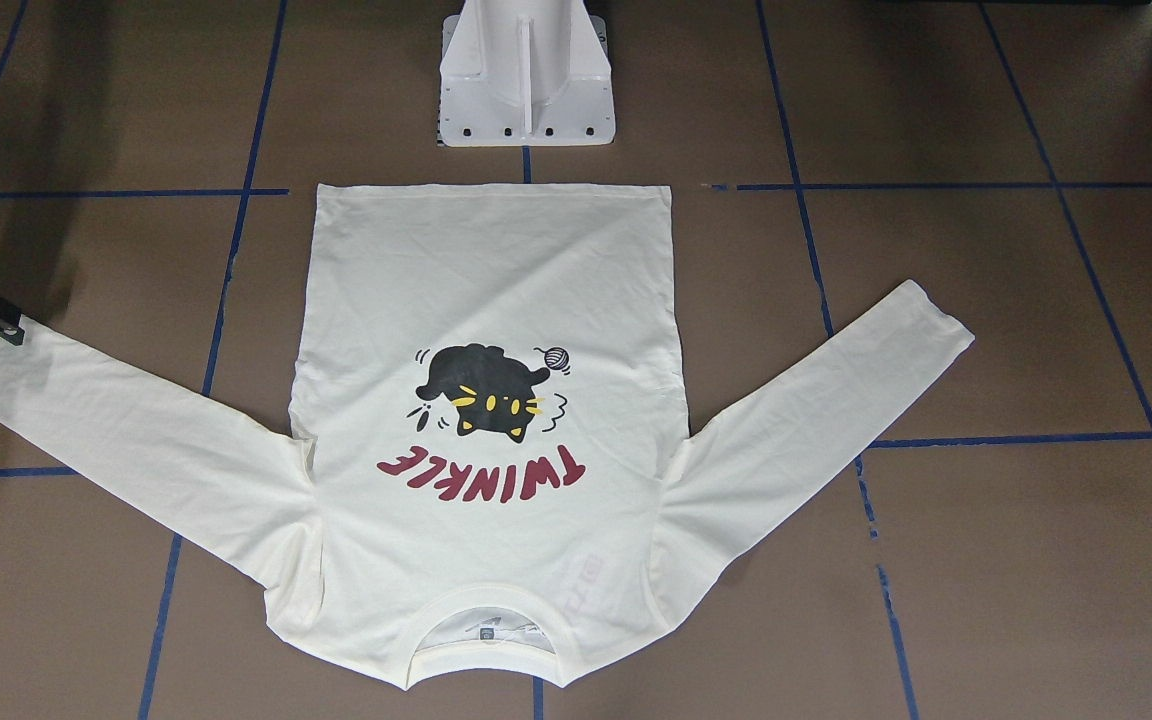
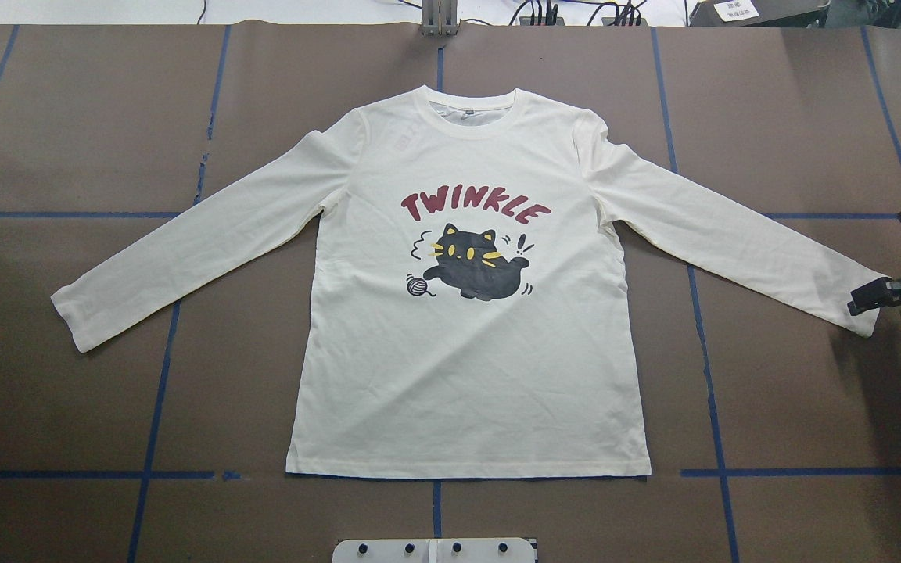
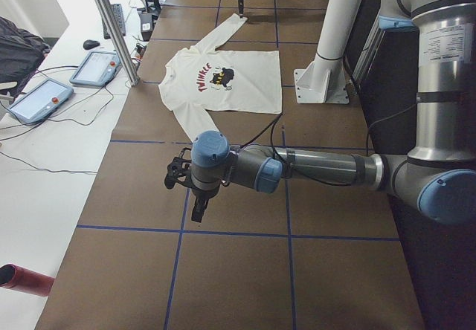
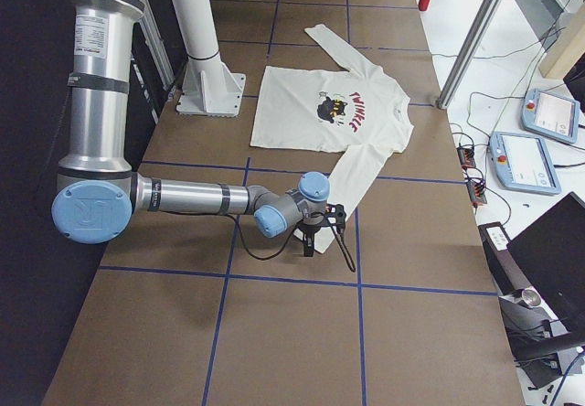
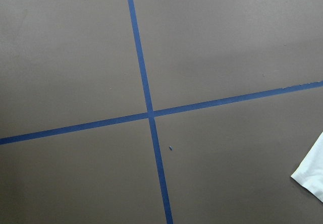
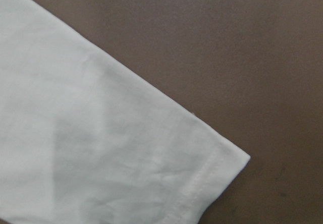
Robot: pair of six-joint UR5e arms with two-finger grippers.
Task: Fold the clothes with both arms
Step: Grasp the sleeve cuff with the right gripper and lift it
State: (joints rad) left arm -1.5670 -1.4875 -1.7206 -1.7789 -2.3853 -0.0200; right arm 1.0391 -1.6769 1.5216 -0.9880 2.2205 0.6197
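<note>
Start of the fold: spread T-shirt [image 2: 466, 375], one arm at a cuff.
Flat and print-up on the brown tabletop [image 2: 67, 391], sleeves splayed wide, hem toward the white pedestal [image 1: 526, 90], nothing folded yet. Right arm [image 4: 183, 196] poised at the shirt's right-hand cuff [image 2: 834, 291]; jaws too small and dark to read as open or closed. Left arm [image 3: 320, 168] well beyond the shirt's left-hand cuff [image 5: 313, 173], over bare tabletop; jaws seen only side-on, so cannot tell. Next, by judgement: bringing the left arm in, pinching both cuffs, sweeping sleeves across the chest. Open tabletop all round the shirt; cuff edges flat, hard to get under without pressing down.
</note>
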